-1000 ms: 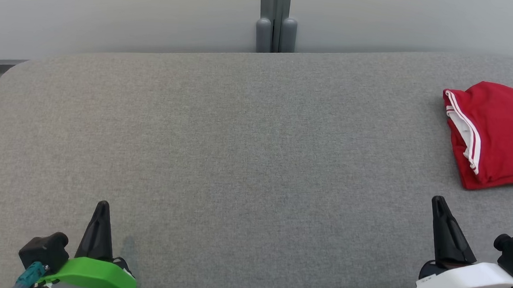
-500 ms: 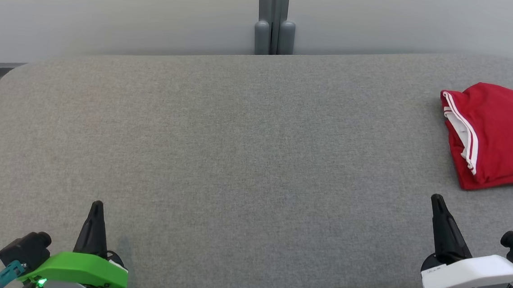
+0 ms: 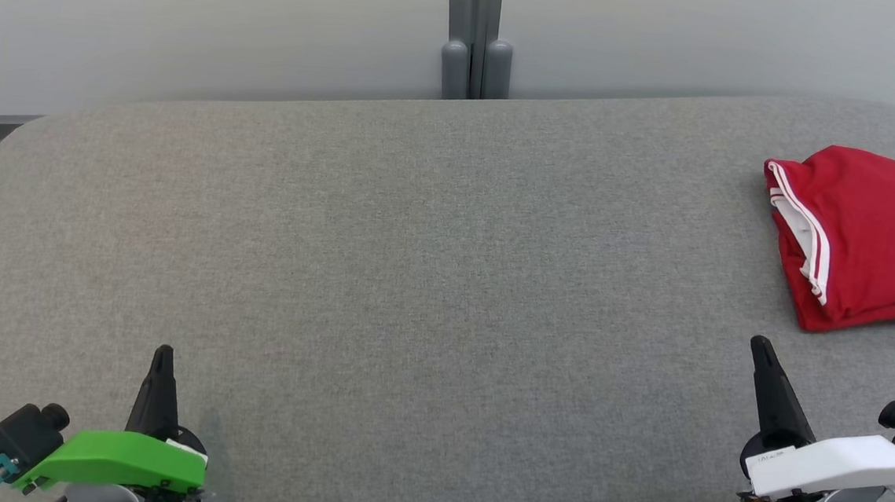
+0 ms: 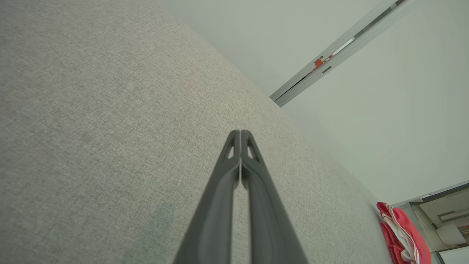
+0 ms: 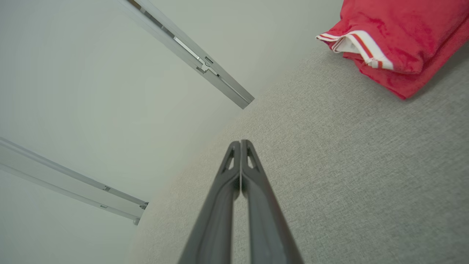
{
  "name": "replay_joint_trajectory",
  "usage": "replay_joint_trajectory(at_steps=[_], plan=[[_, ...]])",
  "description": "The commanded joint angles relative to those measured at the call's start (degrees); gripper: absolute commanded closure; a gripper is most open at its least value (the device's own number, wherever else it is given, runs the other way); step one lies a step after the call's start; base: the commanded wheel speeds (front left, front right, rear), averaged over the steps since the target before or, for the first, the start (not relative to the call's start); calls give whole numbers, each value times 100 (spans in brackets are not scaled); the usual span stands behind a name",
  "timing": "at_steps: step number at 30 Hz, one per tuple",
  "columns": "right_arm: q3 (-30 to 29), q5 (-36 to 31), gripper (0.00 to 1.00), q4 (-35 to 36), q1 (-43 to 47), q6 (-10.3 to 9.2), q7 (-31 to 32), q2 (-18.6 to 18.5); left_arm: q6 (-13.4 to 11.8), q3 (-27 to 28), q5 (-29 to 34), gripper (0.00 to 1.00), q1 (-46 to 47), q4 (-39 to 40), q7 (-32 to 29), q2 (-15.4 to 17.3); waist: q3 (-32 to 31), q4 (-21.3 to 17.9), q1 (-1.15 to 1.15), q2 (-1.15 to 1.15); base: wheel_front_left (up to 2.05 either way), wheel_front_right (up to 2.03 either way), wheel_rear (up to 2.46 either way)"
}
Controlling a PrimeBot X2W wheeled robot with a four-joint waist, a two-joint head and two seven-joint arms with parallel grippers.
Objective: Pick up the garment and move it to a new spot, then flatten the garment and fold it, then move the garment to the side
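Grey fabric surface (image 3: 415,264) fills most of the head view, with a pale wall (image 3: 196,21) behind it and a grey post (image 3: 474,32) at top centre. The red garment (image 3: 870,237), folded, its white-striped trim showing, lies on the surface at the right edge of the frame. My left gripper (image 3: 162,353) sits at the lower left, fingers pressed together, holding nothing. My right gripper (image 3: 760,344) is at the lower right, below the garment and apart from it, its fingers closed tip to tip and empty. From my right wrist, the garment sits in the upper right corner.
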State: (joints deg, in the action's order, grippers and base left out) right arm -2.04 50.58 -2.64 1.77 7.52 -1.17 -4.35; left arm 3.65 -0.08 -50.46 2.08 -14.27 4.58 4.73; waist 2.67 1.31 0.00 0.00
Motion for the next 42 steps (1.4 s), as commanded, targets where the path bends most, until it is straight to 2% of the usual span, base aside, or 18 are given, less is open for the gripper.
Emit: replay_joint_trajectory(at_steps=[1, 42], plan=[[-10, 204, 100, 14, -150, -1, 21, -43, 56, 56, -198, 100, 174, 69, -47, 14, -4, -2, 0, 0, 0, 0, 0], [-120, 2678, 100, -662, -540, -1, 344, -51, 259, 429, -2553, 100, 351, 49, -685, -104, -127, -67, 0, 0, 0, 0, 0]])
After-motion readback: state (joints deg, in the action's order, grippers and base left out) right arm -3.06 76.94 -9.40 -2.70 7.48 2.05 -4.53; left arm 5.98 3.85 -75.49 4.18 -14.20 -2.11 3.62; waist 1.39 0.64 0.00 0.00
